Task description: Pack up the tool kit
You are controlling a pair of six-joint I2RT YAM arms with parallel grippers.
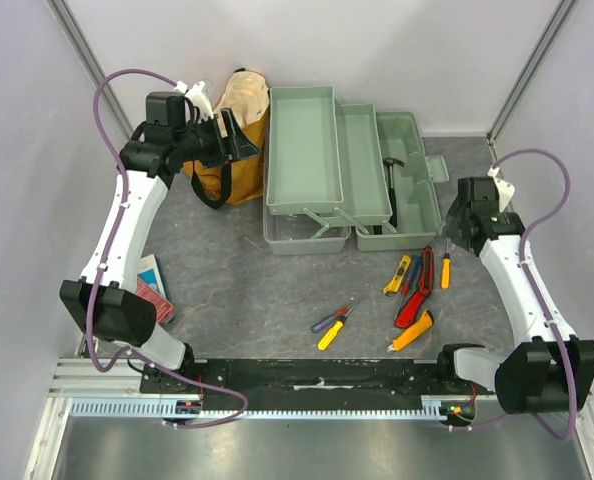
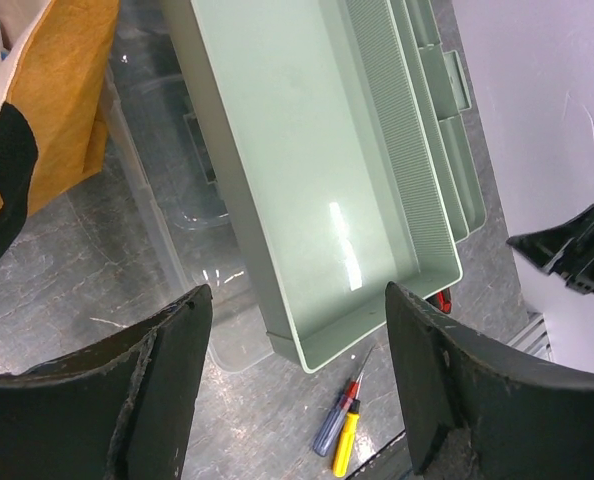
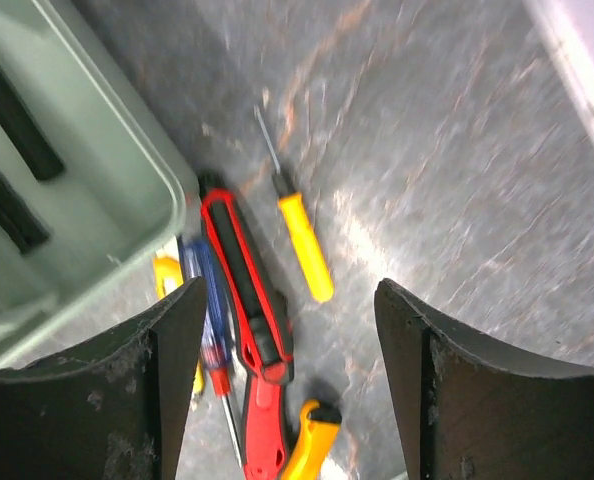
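Right arm's the nearer one. Its end effector hangs empty, fingers apart, right over the small screwdriver with the smooth yellow handle and thin metal shaft. That lies flat on the mottled grey desk, beside a chunky red-and-black utility knife. Its long axis runs roughly across the closing line, so straight down looks fine. The pale grey-green plastic toolbox sits folded open just beyond. The left end effector, also apart, hovers left of the box's leftmost tray.
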